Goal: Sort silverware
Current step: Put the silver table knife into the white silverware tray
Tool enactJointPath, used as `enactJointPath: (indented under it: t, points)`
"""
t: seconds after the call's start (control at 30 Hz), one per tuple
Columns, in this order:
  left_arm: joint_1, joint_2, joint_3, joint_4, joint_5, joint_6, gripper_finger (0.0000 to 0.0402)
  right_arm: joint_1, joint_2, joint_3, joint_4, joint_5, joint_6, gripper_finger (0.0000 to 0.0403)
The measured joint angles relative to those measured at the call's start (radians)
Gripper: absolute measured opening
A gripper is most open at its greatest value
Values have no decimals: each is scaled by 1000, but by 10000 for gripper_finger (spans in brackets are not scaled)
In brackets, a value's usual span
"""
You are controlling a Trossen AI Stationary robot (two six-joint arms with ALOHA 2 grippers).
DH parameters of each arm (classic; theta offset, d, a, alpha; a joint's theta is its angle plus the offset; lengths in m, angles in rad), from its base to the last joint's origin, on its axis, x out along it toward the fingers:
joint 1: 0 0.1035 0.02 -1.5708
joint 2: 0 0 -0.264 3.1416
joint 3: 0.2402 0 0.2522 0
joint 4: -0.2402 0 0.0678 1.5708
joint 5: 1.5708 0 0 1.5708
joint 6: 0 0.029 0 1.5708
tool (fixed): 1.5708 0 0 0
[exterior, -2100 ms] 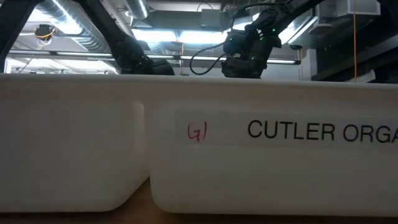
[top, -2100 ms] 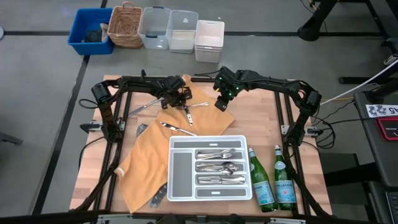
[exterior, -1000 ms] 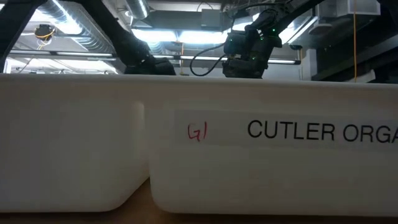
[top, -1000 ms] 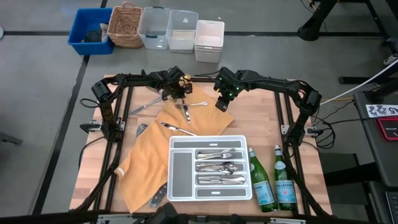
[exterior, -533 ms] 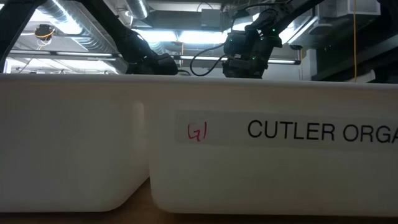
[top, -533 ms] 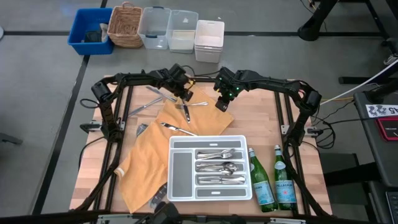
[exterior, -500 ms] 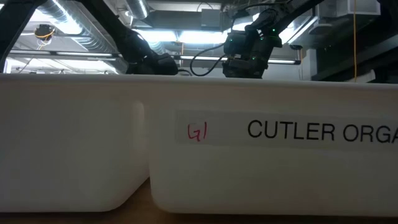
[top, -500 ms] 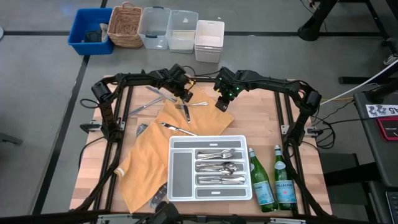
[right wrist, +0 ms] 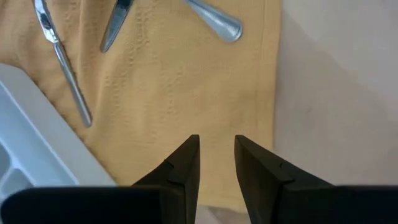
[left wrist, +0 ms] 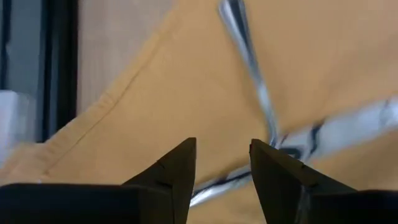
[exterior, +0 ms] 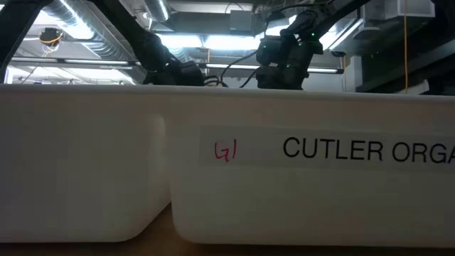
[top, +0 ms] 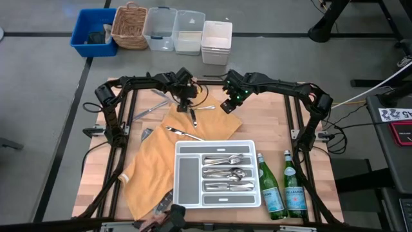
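Note:
Loose silverware lies on an orange cloth (top: pixel 193 125) at the table's far middle: a knife (top: pixel 192 116), a crossing piece (top: pixel 206 107) and another piece (top: pixel 183 133) nearer the tray. Two pieces lie on the bare wood to the left. My left gripper (top: pixel 187 102) hovers open over the crossed pieces (left wrist: pixel 261 106), holding nothing. My right gripper (top: pixel 227 107) is narrowly open and empty over the cloth's right edge (right wrist: pixel 267 93). More sorted silverware (top: pixel 225 173) lies in the white divided tray (top: pixel 250 145).
Two green bottles (top: pixel 283 190) stand right of the tray. A grey patterned fabric sticks out from under the cloth's near corner. Bins and a basket (top: pixel 129 27) stand beyond the far edge. In the low view the tray's wall (exterior: pixel 284 178) hides the tabletop.
My left gripper has risen a little, staying over the crossed silverware. The silverware has stayed where it lay.

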Motion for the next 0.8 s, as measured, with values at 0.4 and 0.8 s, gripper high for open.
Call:
enactJointPath:
  t: [0.4,0.8]
  points:
    - [0,0,0,-67,-75,495,117,55,0,0,-7,-9,99,101]
    - [-35,27,0,-64,-70,698,92,147,0,0,-5,-10,123,101]
